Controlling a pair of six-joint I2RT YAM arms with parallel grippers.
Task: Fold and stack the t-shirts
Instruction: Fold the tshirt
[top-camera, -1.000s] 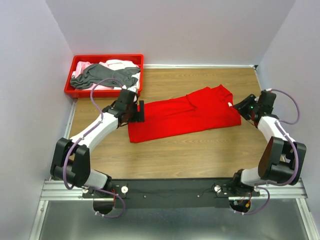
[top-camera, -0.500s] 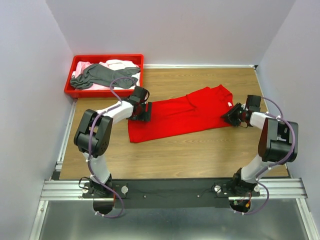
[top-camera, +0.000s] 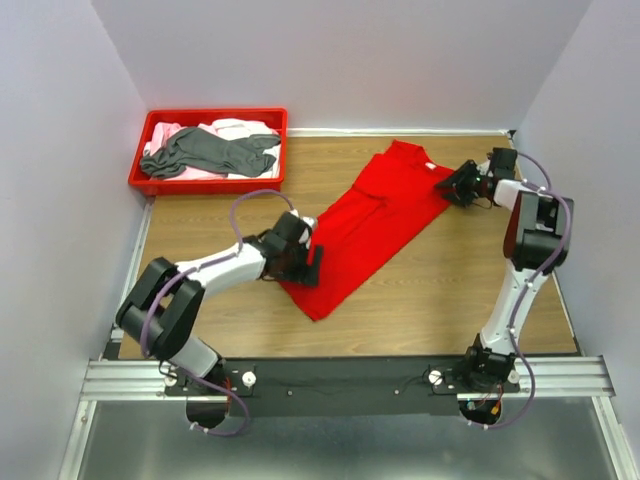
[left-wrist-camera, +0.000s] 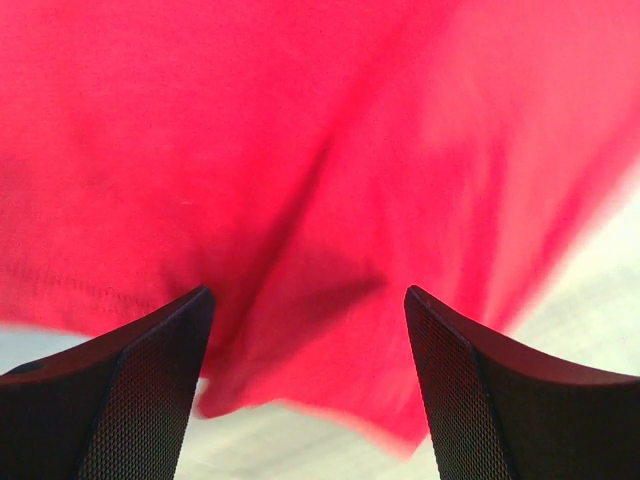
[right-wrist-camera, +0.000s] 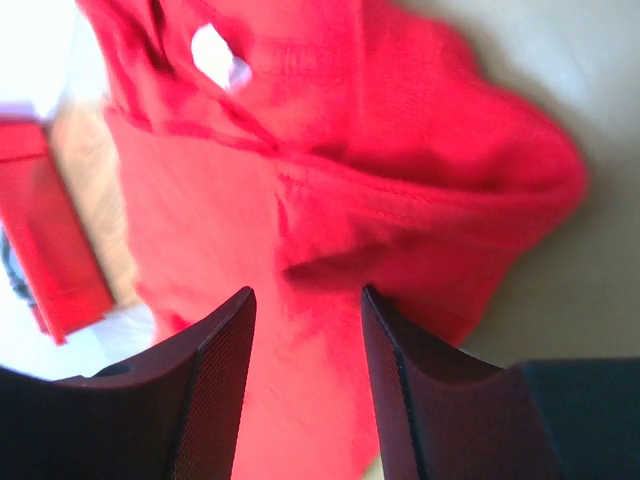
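Note:
A bright red t-shirt (top-camera: 370, 215) lies slantwise on the wooden table, its neck end far right and its hem near the middle. My left gripper (top-camera: 308, 264) sits at the hem's left edge. In the left wrist view its jaws stand wide apart (left-wrist-camera: 310, 295) with red cloth (left-wrist-camera: 320, 150) spread beyond and between them. My right gripper (top-camera: 452, 186) is at the shirt's far right shoulder. Its jaws are also apart (right-wrist-camera: 307, 292), over flat red cloth (right-wrist-camera: 400, 150), with the white neck label (right-wrist-camera: 215, 55) ahead. More t-shirts, dark grey (top-camera: 210, 150) and pale pink (top-camera: 235, 127), lie heaped together.
That heap fills a red plastic tray (top-camera: 205, 186) at the table's far left corner. Grey walls close in the left, back and right sides. The arms' bases and a metal rail (top-camera: 340, 385) run along the near edge.
The red shirt has swung from lying across the table to a diagonal. My left gripper moved nearer and rightward along the hem. My right gripper moved toward the far wall with the shoulder.

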